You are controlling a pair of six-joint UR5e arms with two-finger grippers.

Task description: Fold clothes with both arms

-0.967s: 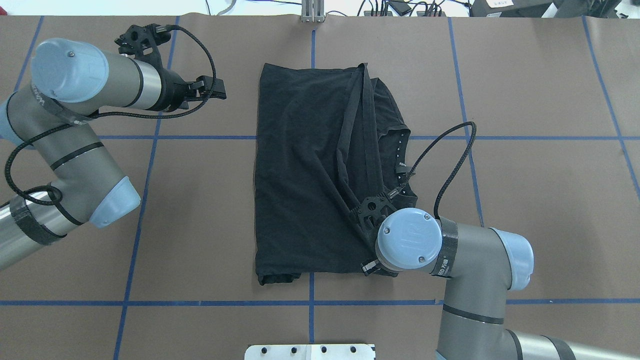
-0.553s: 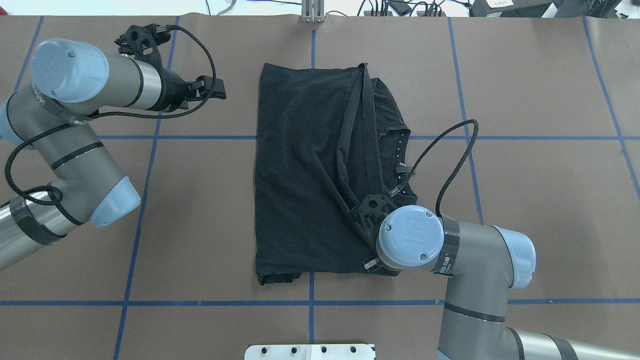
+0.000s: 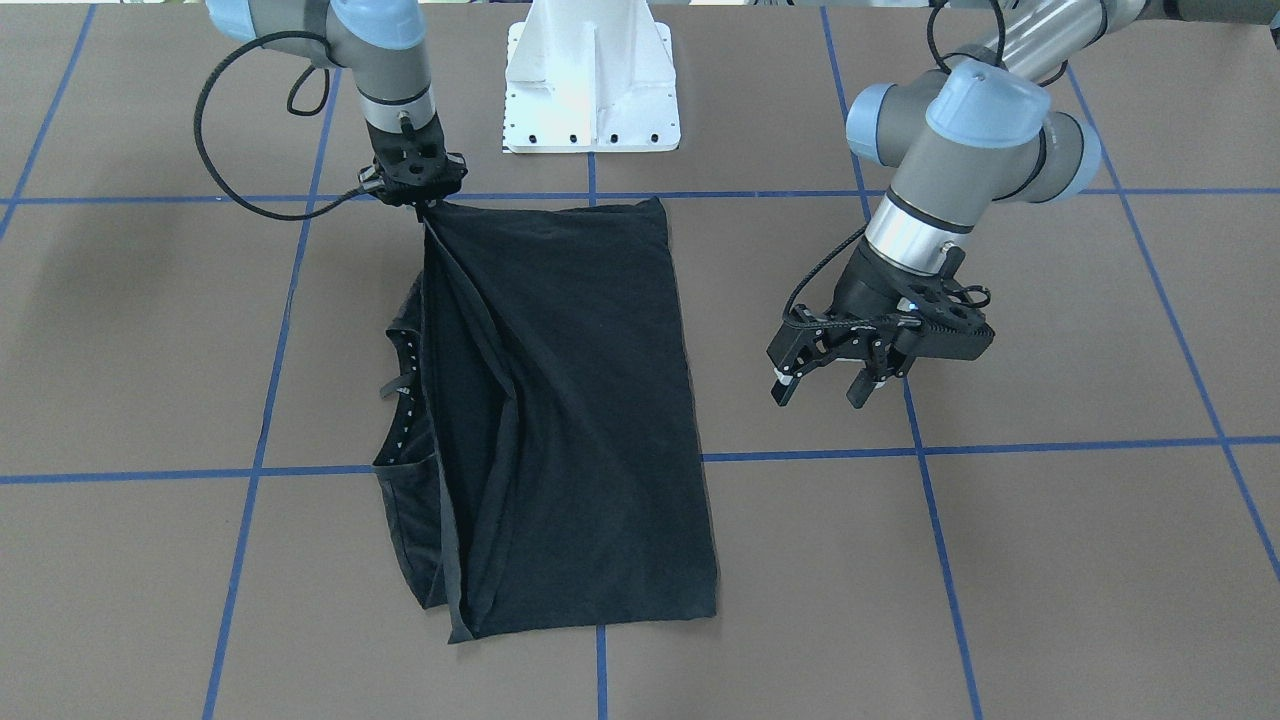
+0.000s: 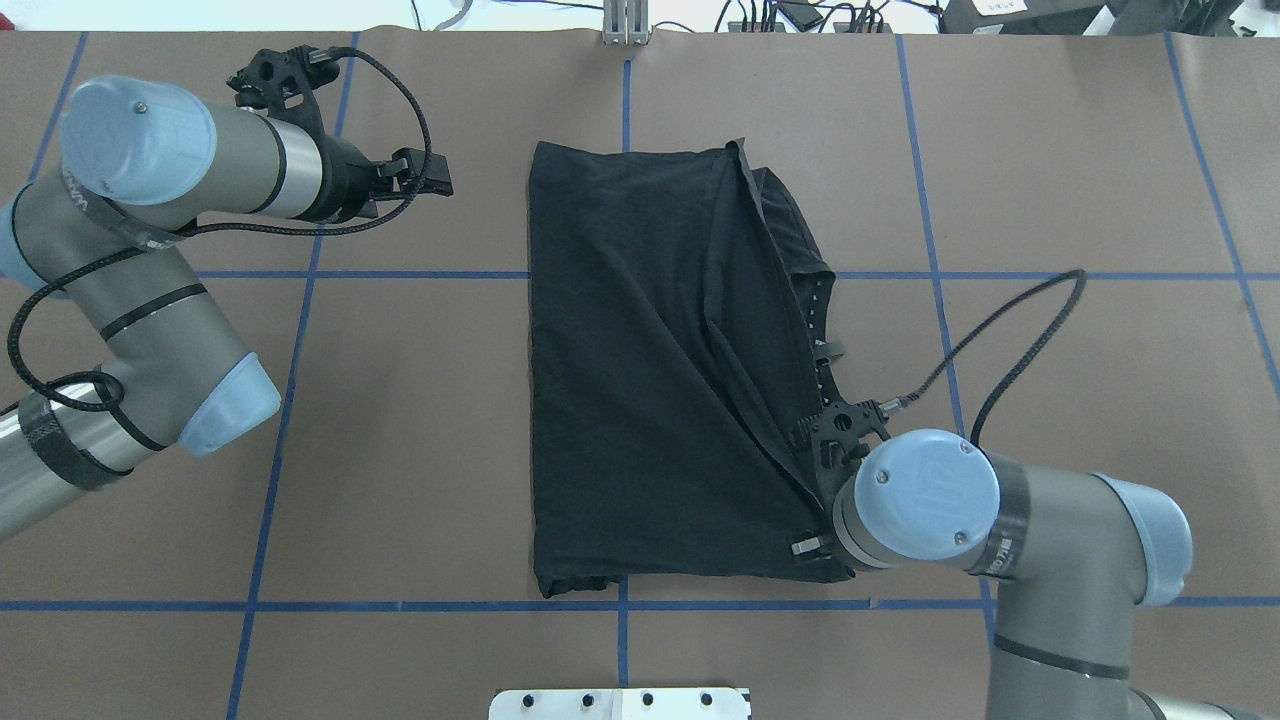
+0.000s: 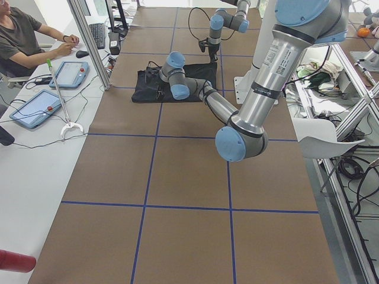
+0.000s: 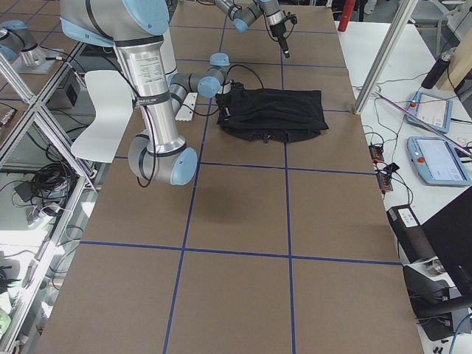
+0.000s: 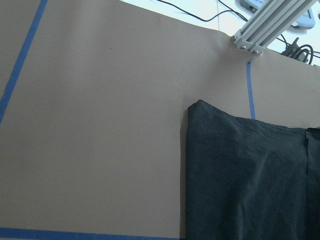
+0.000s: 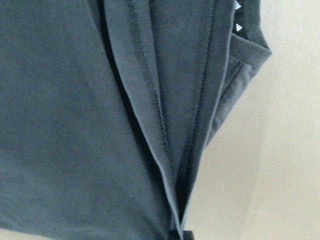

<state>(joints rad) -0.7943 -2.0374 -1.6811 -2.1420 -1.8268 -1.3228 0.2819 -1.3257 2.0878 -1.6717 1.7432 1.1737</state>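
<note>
Right gripper point(image 3: 424, 203) pinches a corner of the T-shirt point(image 3: 580, 420) — cloth runs lengthwise straight ahead of it; left gripper point(image 3: 822, 390), spread and empty, stands well aside.

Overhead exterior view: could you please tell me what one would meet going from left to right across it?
left arm → left gripper → T-shirt → right arm
</note>
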